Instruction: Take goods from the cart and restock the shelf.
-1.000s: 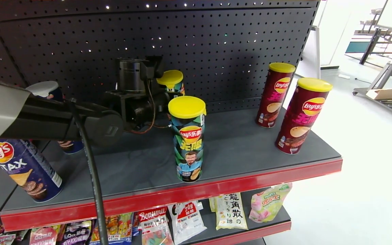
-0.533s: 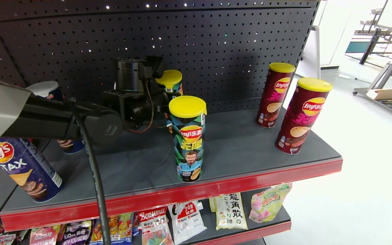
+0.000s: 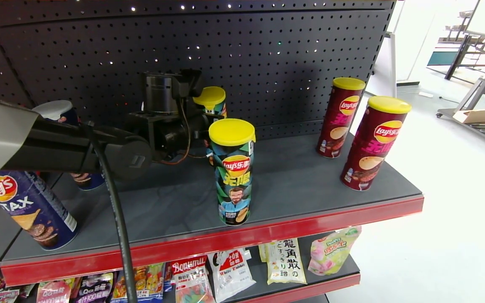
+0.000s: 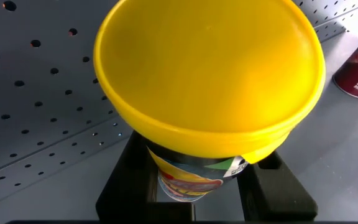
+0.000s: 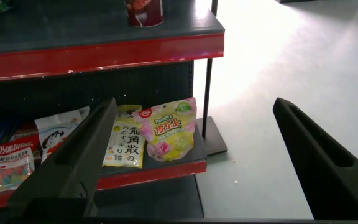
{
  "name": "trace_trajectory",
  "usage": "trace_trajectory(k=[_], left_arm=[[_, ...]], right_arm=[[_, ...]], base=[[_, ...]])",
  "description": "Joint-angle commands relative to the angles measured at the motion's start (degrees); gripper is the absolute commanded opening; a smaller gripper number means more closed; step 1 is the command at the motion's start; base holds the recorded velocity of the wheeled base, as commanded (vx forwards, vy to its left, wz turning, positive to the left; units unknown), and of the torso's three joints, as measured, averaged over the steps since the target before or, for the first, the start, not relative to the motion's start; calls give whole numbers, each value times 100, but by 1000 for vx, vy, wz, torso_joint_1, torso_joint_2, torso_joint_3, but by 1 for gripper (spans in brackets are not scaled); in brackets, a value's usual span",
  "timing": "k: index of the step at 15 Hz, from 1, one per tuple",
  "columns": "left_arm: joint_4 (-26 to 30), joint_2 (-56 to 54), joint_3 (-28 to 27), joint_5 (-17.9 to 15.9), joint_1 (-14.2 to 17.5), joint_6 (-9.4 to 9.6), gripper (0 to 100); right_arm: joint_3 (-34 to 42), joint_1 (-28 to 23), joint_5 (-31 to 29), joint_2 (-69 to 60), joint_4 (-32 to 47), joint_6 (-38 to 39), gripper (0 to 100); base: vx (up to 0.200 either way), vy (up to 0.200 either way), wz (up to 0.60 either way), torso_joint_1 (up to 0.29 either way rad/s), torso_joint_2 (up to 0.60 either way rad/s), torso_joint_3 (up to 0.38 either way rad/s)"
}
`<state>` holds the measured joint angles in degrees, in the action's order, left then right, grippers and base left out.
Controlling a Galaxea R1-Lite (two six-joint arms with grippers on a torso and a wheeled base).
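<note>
where my left arm stretches across the top shelf [image 3: 310, 181], my left gripper [image 4: 197, 190] sits at the back, just in front of the black pegboard [image 3: 267, 63]. its two black fingers [image 4: 126, 186] stand on either side of the rear green chip can [image 4: 210, 81], high on its body, and close in against it, so i am grasping that can. the can is upright with its yellow lid on. from the head view it shows directly behind the front green chip can [image 3: 233, 168], which stands free near the red front edge [image 3: 225, 242] of the shelf. whether the held can's base touches the shelf deck i cannot tell, since the front can hides it.

to my right on the same shelf stand two more cans, upright and apart from each other: the back maroon can [image 3: 340, 118] near the pegboard and the front maroon can [image 3: 373, 143] near the shelf's right end. to my left a blue chip can [image 3: 32, 210] stands near the front edge, and a white-lidded blue can [image 3: 55, 110] shows past my arm farther back.

my right gripper [image 5: 196, 106] hangs low with its fingers spread wide and nothing between them. it faces the lower shelf [image 5: 160, 174], where snack bags [image 5: 169, 127] lean in a row.
</note>
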<state>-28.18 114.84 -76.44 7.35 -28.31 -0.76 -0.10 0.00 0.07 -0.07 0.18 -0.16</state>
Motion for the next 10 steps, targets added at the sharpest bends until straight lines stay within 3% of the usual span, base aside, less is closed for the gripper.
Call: trace_trajectory(k=[1, 10], left_arm=[[-3, -14, 32, 3, 1, -4, 0], [32, -75, 155, 21, -17, -4, 0]], right_arm=[[1, 0, 1, 7, -1, -2, 100], [1, 0, 1, 7, -1, -2, 100]], base=[[0, 0, 0, 0, 0, 0], [0, 0, 0, 0, 0, 0]])
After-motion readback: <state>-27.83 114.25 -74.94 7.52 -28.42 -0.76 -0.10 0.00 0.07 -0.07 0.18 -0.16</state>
